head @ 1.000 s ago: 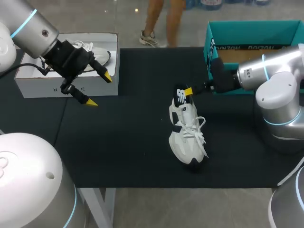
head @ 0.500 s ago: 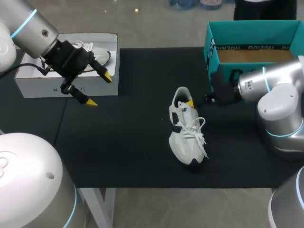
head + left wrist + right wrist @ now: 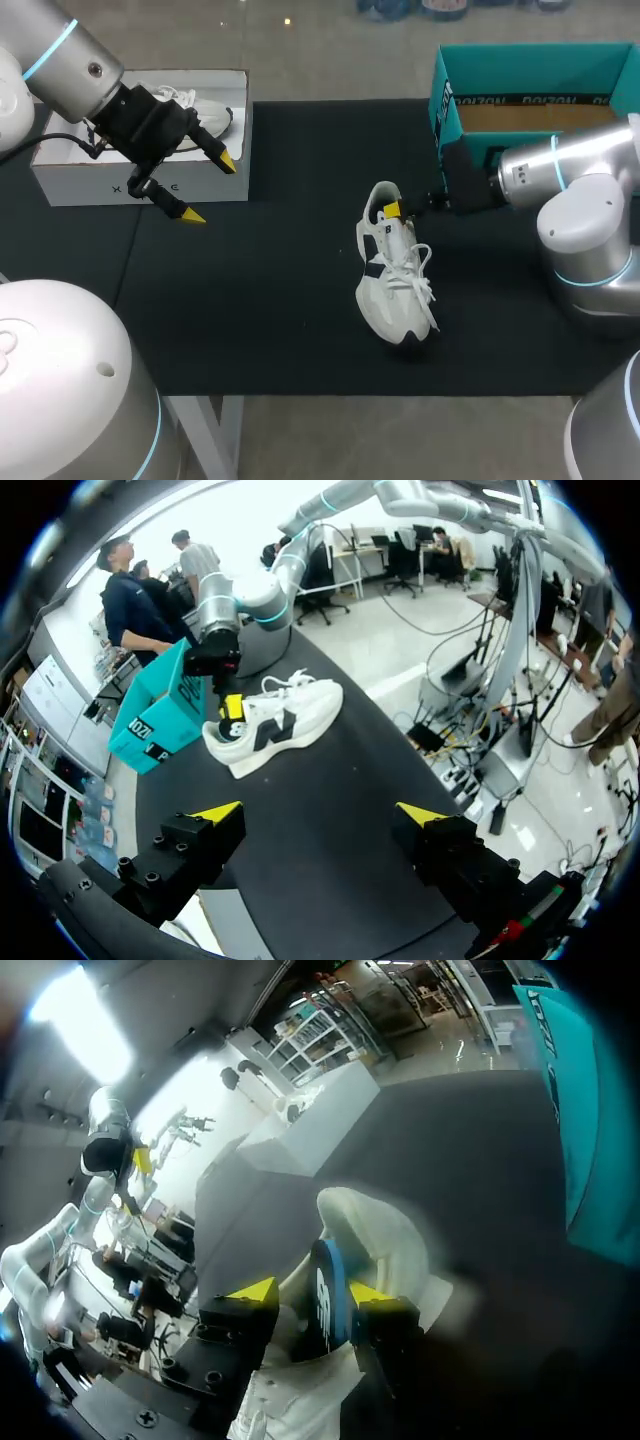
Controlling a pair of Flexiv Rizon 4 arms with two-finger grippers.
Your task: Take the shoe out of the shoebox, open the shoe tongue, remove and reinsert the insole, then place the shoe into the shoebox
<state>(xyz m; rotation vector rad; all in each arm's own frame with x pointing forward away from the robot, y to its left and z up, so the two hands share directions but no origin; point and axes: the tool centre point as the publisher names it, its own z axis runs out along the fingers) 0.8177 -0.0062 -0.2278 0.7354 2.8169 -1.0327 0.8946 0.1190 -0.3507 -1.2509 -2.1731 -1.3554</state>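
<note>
Both right gripper tips, parted on either side of the insole, are visible.

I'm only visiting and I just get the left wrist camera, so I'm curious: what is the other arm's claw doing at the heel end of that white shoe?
Observer: The right wrist view shows a dark, blue-edged insole standing on edge in the opening of the shoe, right at the right claw.
Visitor: Is anything inside the teal box?
Observer: Seen from above, the teal shoebox is open. The part of its floor in view is bare brown cardboard.
Visitor: What is near my own camera that I can't see?
Observer: A white box with a second white shoe in it sits close by the left claw.
</note>
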